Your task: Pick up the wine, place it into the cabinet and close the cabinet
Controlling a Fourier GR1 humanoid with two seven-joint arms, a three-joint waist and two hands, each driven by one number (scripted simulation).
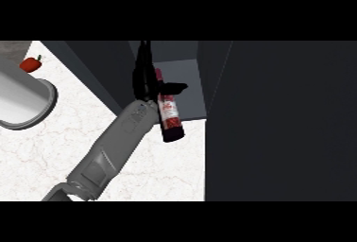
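The dark cabinet (279, 123) fills most of what I see, its big door panel swung out and covering everything to the side of the open compartment. That compartment shows as a lighter grey recess between the door panel and the cabinet's other dark side wall. Below and beside the cabinet runs the white marble counter (63, 151). Well away from the cabinet, at the counter's far side, sits a large grey cylindrical pot (24, 101), and just beyond it a small red fruit (30, 64) with a green stem.

My grey forearm crosses the counter on a slant up to the cabinet's opening. My hand (145, 78) is at the mouth of the compartment, fingers and thumb curled round the wine bottle (169, 118). The thumb wraps across the bottle's upper part, and the fingers run along its side nearest the pot. The bottle hangs nearly upright, its neck up inside the recess and its dark red base down over the counter's edge of the cabinet. Only one of my hands shows here.
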